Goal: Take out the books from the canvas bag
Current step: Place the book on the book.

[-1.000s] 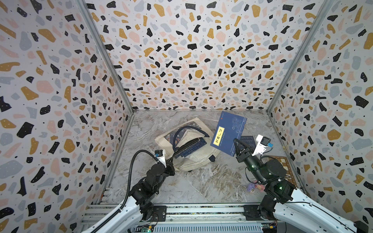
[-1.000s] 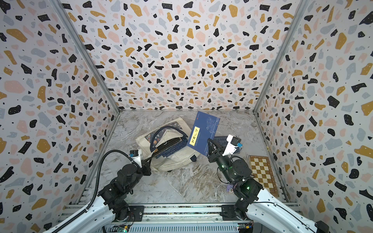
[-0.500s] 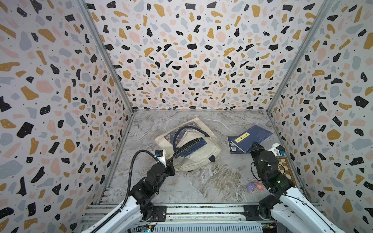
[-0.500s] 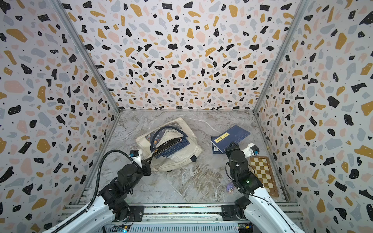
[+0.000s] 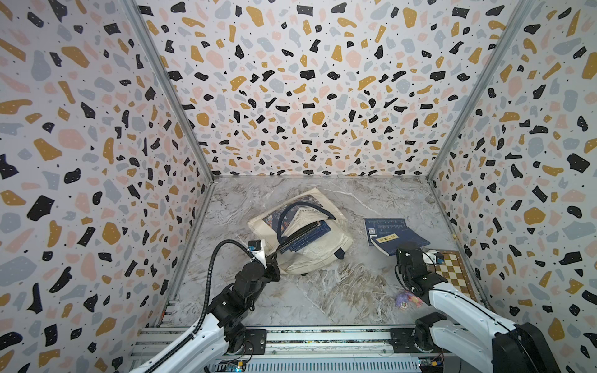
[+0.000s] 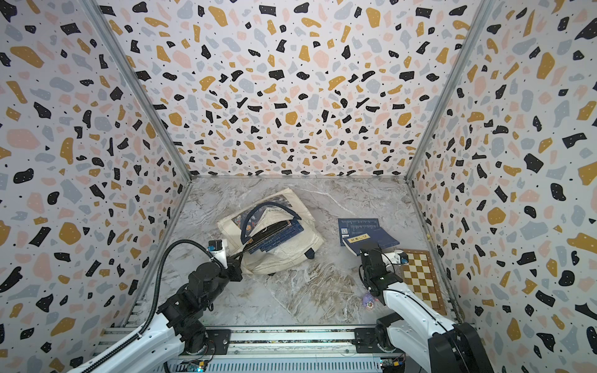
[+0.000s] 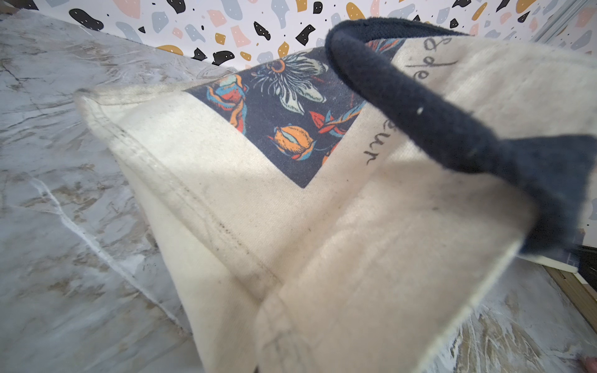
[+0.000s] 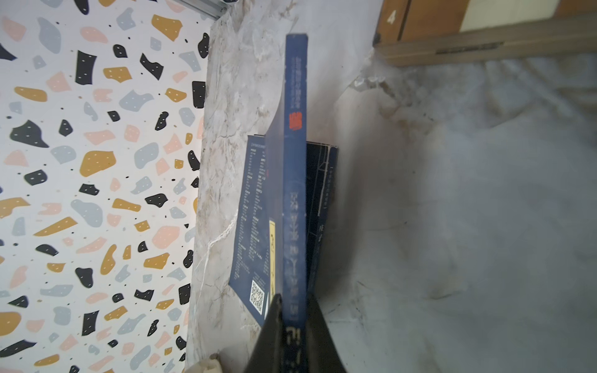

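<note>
1. Books [image 5: 302,237]: you have a navy stack sitting in the open mouth of the canvas bag [image 5: 323,255], partly covered by cloth. It shows in both top views.
2. Two more are out on the table [image 5: 323,300], to the right of the bag and well apart from it. The lower book [image 5: 382,226] lies flat. The top book [image 5: 403,240], with a yellow label, overlaps its near part.
3. Your right gripper [image 8: 295,326] has its jaws pinching the top book at the near end of the spine. The right wrist view shows dark fingers [image 8: 277,323] on either side of the blue spine. You can't tell whether that book rests fully on the lower one.
4. The bag lies slumped mid-table with its printed picture facing up. A navy handle [image 5: 303,208] arches over the stack.
5. Your left gripper [image 5: 273,258] is at the bag's near rim, jaws pressed together on the cloth. The left wrist view shows only canvas [image 7: 290,226] bunching toward the camera, with no fingers visible.
6. A checkered board [image 5: 452,268] lies by the right wall, just beside the right gripper.
7. A small purple toy [image 5: 407,298] sits on the table next to the right arm.
</note>
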You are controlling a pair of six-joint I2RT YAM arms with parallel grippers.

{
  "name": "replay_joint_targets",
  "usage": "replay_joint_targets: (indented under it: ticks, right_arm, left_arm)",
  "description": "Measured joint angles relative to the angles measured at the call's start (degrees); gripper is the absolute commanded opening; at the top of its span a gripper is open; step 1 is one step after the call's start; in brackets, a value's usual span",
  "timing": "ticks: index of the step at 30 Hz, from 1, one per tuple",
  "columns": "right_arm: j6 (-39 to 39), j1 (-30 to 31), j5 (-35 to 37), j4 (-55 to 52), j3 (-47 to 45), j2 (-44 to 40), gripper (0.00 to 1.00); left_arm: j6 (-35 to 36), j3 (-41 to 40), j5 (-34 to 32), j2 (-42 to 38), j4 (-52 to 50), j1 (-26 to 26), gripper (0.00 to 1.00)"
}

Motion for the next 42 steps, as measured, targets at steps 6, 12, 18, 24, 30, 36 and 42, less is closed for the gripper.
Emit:
replay_joint_targets:
  ticks: [6, 12, 18, 24, 30, 36, 42]
  right_arm:
    - [4.39, 0.0, -0.09, 1.55, 1.68, 6.75, 0.0]
    - [6.75, -0.02, -0.81, 1.9, 6.03, 13.94, 0.12]
    - [8.07, -0.02, -2.38, 2.89, 8.31, 18.18, 0.21]
    - [8.72, 0.0, -4.74, 2.78, 10.58, 21.92, 0.33]
    - [8.61, 0.22, -5.7, 2.75, 11.26, 22.47, 0.38]
    - [7.58, 0.11, -6.1, 3.13, 12.5, 24.41, 0.43]
    - [5.68, -0.28, -7.56, 4.76, 13.42, 26.49, 0.49]
  left_arm:
    - [0.0, 0.0, 0.0, 0.0, 0.02, 0.0, 0.0]
    - [0.0, 0.0, 0.07, 0.5, 0.09, 0.0, 0.0]
    - [0.0, 0.0, 0.37, 0.57, 0.09, 0.0, 0.0]
    - [0.02, 0.0, 0.39, 0.72, 0.11, 0.0, 0.0]
    - [0.02, 0.0, 0.39, 0.76, 0.11, 0.0, 0.0]
    - [0.02, 0.0, 0.39, 0.76, 0.11, 0.0, 0.0]
    - [0.02, 0.0, 0.42, 0.74, 0.09, 0.0, 0.0]
